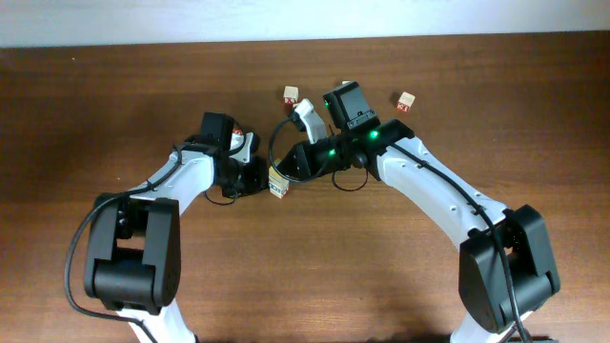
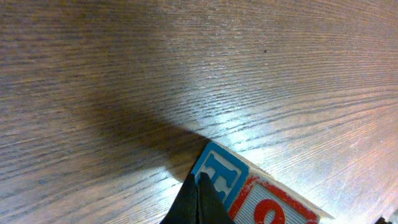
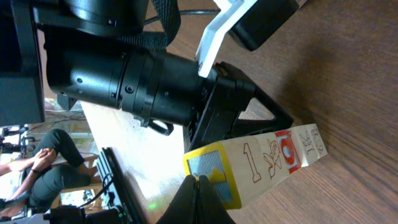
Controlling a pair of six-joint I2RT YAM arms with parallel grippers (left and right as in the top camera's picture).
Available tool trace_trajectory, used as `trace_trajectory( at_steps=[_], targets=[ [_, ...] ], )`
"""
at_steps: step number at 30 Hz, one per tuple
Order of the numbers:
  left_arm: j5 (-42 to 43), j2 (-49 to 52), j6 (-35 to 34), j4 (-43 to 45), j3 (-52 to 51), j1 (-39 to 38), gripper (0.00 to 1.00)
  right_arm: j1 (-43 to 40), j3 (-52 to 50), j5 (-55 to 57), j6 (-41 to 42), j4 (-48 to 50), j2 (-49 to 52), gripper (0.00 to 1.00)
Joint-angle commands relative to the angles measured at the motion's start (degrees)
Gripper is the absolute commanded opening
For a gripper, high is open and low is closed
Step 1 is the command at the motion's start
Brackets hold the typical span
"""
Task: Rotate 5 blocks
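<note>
The desk (image 1: 114, 114) is smooth, bare wood, so I expect a pushed block to skate on it. My left arm (image 1: 181, 176) and right arm (image 1: 429, 186) reach in from either side and almost meet at the middle. That is the biggest danger I see: if both swing at once, the wrists could knock together or sweep what lies between them. There sit the blocks (image 3: 267, 155), stacked in one upright tower near the desk's middle. From above only a short yellow-and-blue piece shows between the arms. Nothing binds them, so an uneven or off-centre shove would probably buckle the tower and split it instead of turning it whole. The yellow-framed block (image 3: 211, 169) at the top would likely pop out first. On my left, the blue-faced block (image 2: 224, 177) could shear off its red-faced block (image 2: 273, 208) neighbour. One loose cube (image 1: 291, 94) and another loose cube (image 1: 407, 101) lie beyond the arms, and a wide swing could strike them. My left pincer (image 2: 199, 190) is fully closed with nothing in it, its tip at the blue face. My right pincer (image 3: 199, 190) is equally closed and empty at the yellow-framed end. Such narrow points may slide off a corner.
</note>
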Motion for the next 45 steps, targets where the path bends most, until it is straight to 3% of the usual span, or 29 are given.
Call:
trace_trajectory(
  at_steps=[1, 11, 26, 29, 35, 45],
  targets=[
    [3.78, -0.46, 0.55, -0.5, 0.52, -1.11, 0.0, 0.39, -1.38, 7.96, 0.68, -0.26, 2.32, 0.04],
    [-1.7, -0.46, 0.52, -0.74, 0.52, -1.09, 0.0, 0.46, -1.38, 8.96, 1.09, 0.46, 3.02, 0.04],
    [-25.49, -0.46, -1.66, -2.16, 0.52, -1.09, 0.0, 1.07, -1.38, 10.47, 1.07, 0.48, 3.04, 0.04],
    [-28.28, -0.46, -1.66, -1.97, 0.52, -1.09, 0.05, 1.07, -1.38, 10.45, 1.05, 0.48, 3.04, 0.04],
    [-28.83, -0.46, -1.66, -1.97, 0.52, -1.11, 0.12, 1.07, -0.42, 10.19, 1.05, -0.33, 2.67, 0.04],
    [-28.85, -0.46, -1.66, -1.99, 0.52, -1.09, 0.12, 1.09, 2.14, 8.68, 1.07, -2.32, 2.6, 0.12]
  ],
)
